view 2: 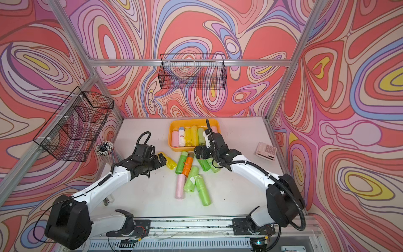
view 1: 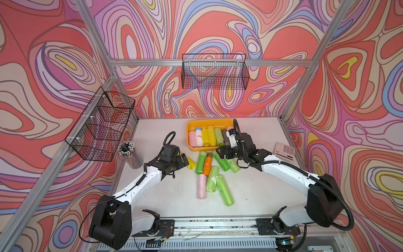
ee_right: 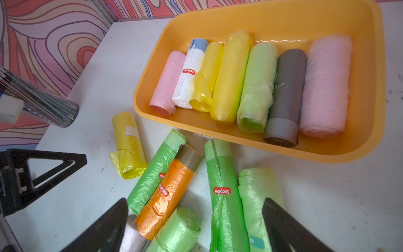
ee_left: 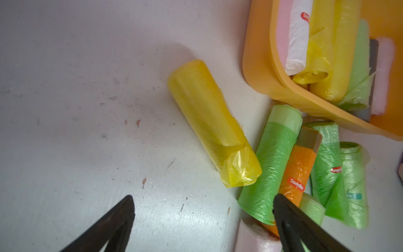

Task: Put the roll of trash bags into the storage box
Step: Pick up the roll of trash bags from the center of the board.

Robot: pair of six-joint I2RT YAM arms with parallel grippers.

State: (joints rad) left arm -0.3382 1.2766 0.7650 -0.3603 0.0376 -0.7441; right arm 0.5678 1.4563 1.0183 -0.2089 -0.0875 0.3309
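The yellow roll (ee_left: 213, 124) of trash bags lies on its side on the bench (view 1: 261, 189). It is outside the storage box (ee_left: 257, 65), just off the box's 7 o'clock corner. A loose flap of film sticks out from the end of the roll that points toward me. That end sits just beside a green roll (ee_left: 270, 165), perhaps touching it. An orange roll (ee_left: 298, 172) leans against the green one, and more green and pink rolls are heaped at the bench's centre.

The box stands at 12 o'clock on the bench. It holds seven rolls packed side by side, with bare floor only along its far wall.

My left claw (ee_left: 202, 197) hangs at the yellow roll's 8 o'clock side, spread wide and holding nothing. My right claw (ee_right: 195, 199) is just as wide and empty. It hovers over the green rolls at the box's 6 o'clock edge.

A pencil cup (view 1: 130, 156) stands at 9 o'clock and a calculator (view 1: 284, 151) at 3 o'clock.

I see four risks. A pinch that lands on the flap would pull film loose instead of lifting the roll. A finger coming down on the green neighbour could drag it along or kick the pile apart. A roll dropped onto the full row could tumble back over the rim. My two arms also work close together and may collide.
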